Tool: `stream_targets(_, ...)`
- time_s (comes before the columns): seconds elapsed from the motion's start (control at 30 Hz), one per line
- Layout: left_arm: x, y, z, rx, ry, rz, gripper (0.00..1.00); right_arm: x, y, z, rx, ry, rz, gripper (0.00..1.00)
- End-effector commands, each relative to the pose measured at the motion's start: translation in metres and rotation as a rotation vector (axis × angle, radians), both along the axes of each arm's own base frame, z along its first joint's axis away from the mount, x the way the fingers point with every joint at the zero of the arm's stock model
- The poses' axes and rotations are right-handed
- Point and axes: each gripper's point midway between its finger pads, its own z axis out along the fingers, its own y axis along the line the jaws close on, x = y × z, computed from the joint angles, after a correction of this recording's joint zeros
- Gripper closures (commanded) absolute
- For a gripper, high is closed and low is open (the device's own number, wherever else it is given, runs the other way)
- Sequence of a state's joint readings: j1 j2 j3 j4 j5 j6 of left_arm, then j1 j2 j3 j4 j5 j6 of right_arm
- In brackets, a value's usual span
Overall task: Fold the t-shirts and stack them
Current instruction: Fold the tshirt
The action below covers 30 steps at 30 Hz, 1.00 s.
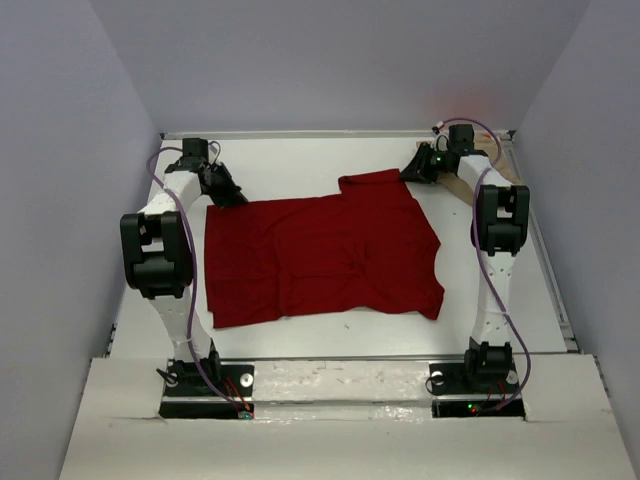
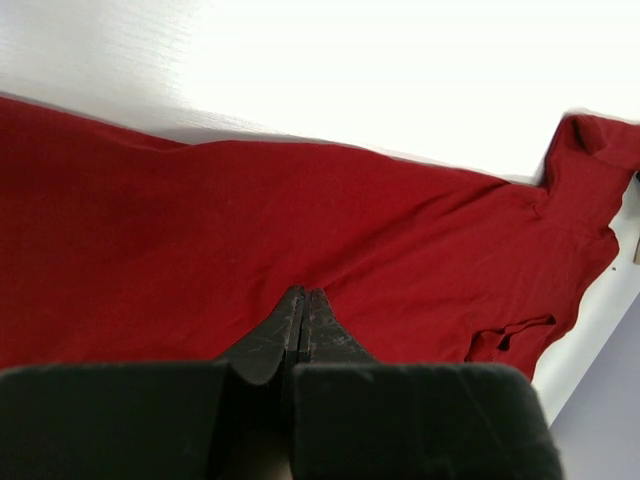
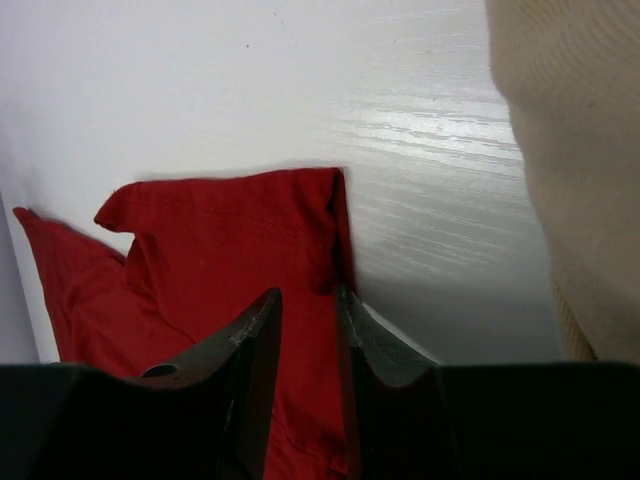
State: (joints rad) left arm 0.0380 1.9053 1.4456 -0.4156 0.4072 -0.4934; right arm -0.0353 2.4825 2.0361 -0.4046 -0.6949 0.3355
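Left gripper (image 2: 304,293): fingers pressed together at the red shirt's far-left corner; cannot tell whether they pinch cloth.
Dark red t-shirt (image 1: 320,260): spread flat mid-surface (image 1: 300,340); light and limp, likely to sag; best pinched at corners.
Right gripper (image 3: 307,295): fingers apart, astride the sleeve (image 3: 240,230) edge.
Tan t-shirt (image 3: 570,150): far right.
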Motion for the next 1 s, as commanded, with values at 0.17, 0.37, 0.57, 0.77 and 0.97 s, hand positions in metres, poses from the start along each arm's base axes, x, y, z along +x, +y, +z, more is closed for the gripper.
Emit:
stream_targets(0.17,-0.003,-0.006,0.027,-0.006,-0.056,-0.033,0.96,0.011,-0.008,-0.001,-0.057,-0.031,-0.006,0.66)
stream_targets(0.37,-0.004,-0.007,0.027,-0.009,-0.056,-0.036,0.96,0.012,-0.003,-0.01,-0.03,-0.005,0.016,0.68)
stream_targets(0.57,-0.004,-0.006,0.024,-0.007,-0.051,-0.032,0.96,0.011,0.011,-0.009,-0.018,-0.004,0.055,0.76)
stream_targets(0.77,-0.006,-0.003,0.019,0.005,-0.044,-0.02,0.96,0.012,0.017,0.002,-0.02,-0.027,0.068,1.0)
stream_targets(0.97,-0.003,0.007,0.019,0.053,-0.049,0.024,0.96,0.014,0.02,0.028,-0.116,-0.104,0.061,1.0)
